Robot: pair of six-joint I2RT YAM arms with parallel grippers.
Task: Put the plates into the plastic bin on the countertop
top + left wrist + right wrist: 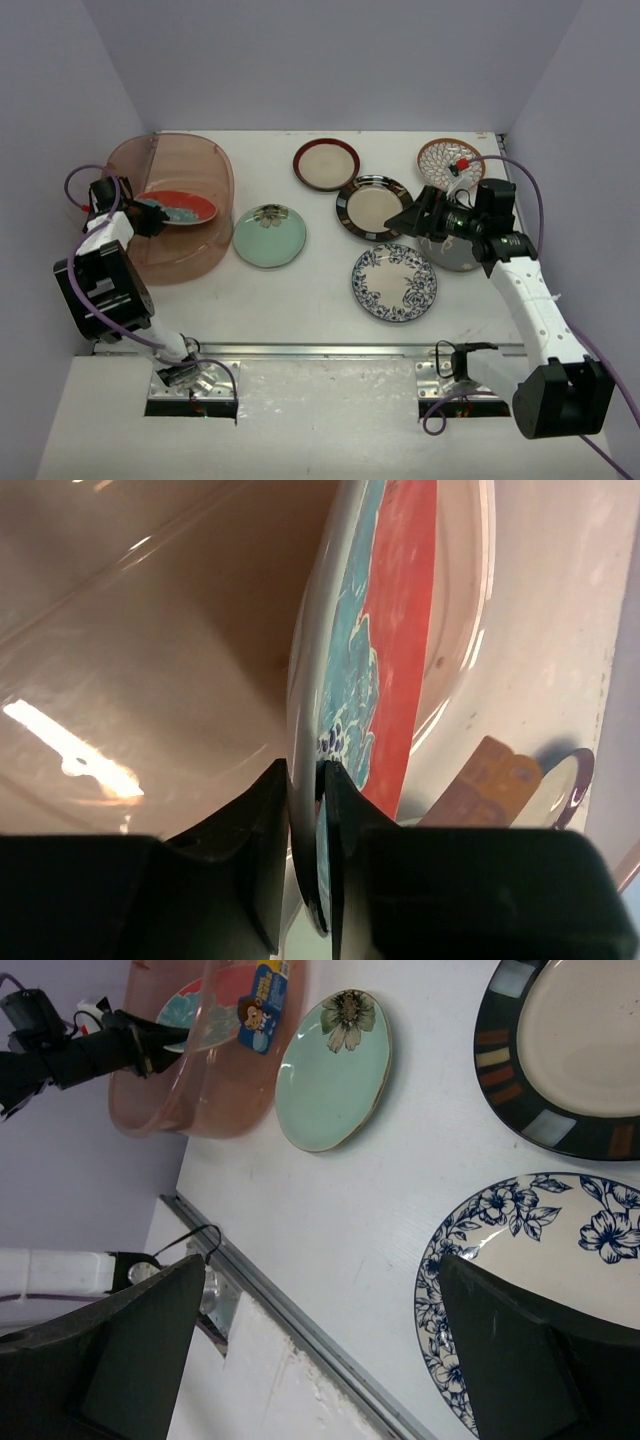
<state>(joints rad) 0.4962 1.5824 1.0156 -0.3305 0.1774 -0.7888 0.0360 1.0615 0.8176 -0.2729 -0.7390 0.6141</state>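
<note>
In the plastic bin point(205, 150), at the far left of the table point(300, 295): red-and-teal plate point(180, 208), tilted, patterned face up, its left rim pinched by the left hand point(150, 215), which is clenched on it with one finger on each face. Cannot tell whether resting on the bin floor. Bin translucent pinkish-brown, with a cartoon sticker point(262, 1005) on the wall facing the other plates. Just right of the bin, flat on the table, mint green plate point(269, 235), close to the bin wall, contact unclear. Further right, brown-rimmed cream plate point(326, 163) towards the back, black-rimmed cream plate point(374, 207) just beside it, blue-white floral plate point(394, 282) nearer the front. At the back right, brown-white petal plate point(445, 160). Under the right arm, grey plate point(455, 260), mostly hidden, pattern not readable. Near the black-rimmed plate's right edge, above the table, right hand point(415, 215), released, fingers spread wide, nothing between them, pointing left; blue-white plate and bare table seen between its fingers. Along the near table edge, metal rail point(330, 350). Around the table, pale lilac walls point(300, 60).
</note>
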